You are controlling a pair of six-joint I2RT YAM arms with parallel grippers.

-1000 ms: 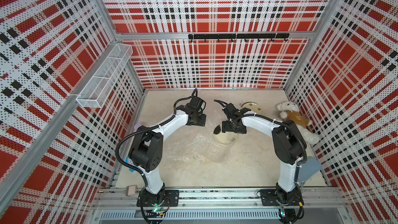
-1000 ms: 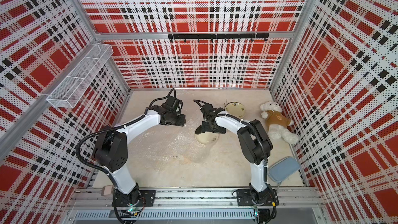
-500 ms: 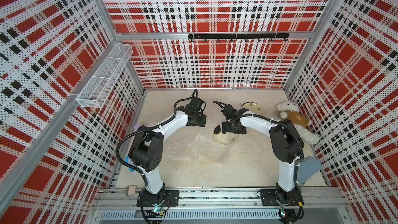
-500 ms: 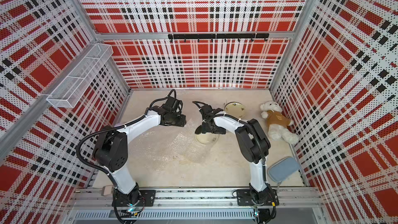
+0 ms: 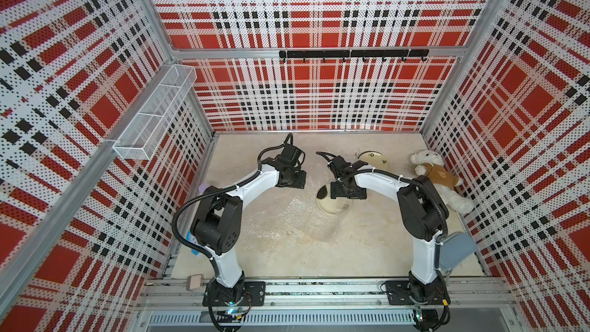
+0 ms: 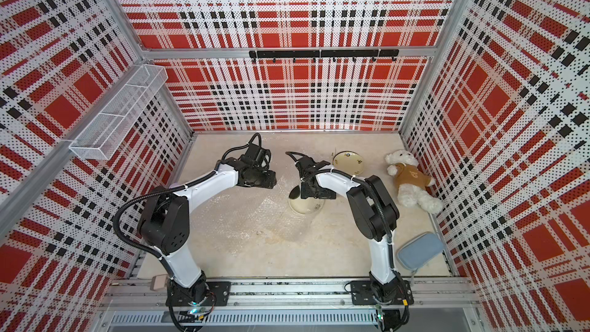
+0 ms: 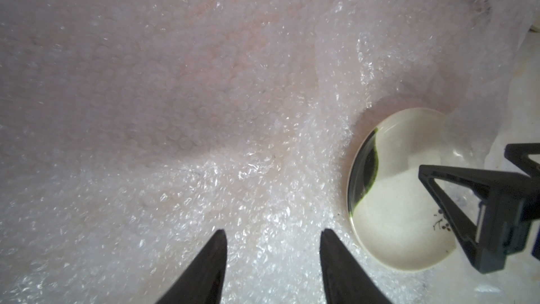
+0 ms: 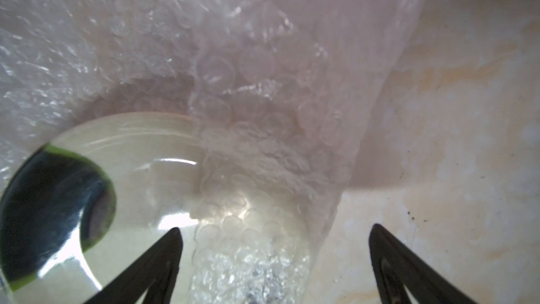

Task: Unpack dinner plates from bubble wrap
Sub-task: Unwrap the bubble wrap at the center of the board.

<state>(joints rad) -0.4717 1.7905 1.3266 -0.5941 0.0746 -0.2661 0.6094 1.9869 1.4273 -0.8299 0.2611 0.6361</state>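
Observation:
A cream dinner plate [image 5: 332, 207] lies mid-table on the edge of a flat, clear bubble wrap [image 5: 284, 218] sheet. My right gripper [image 5: 346, 191] hovers low over its far side. In the right wrist view this gripper [image 8: 276, 228] stands wide open, a fold of bubble wrap [image 8: 263, 112] lying over the plate [image 8: 131, 147] between its fingers. My left gripper [image 5: 295, 180] is open over the wrap's far left part, its fingers [image 7: 213, 267] apart above bubbles, the plate [image 7: 403, 220] off to one side. A second plate [image 5: 373, 159] with small motifs lies bare at the back.
A white teddy bear [image 5: 440, 180] in a brown shirt lies against the right wall. A blue-grey pouch [image 5: 456, 249] sits at the front right behind the right arm. A lilac object [image 5: 204, 186] peeks out by the left wall. A wire basket [image 5: 153, 116] hangs high on the left.
The right arm's elbow has drifted slightly to the left. Both grippers, the plates and the wrap stay where they were.

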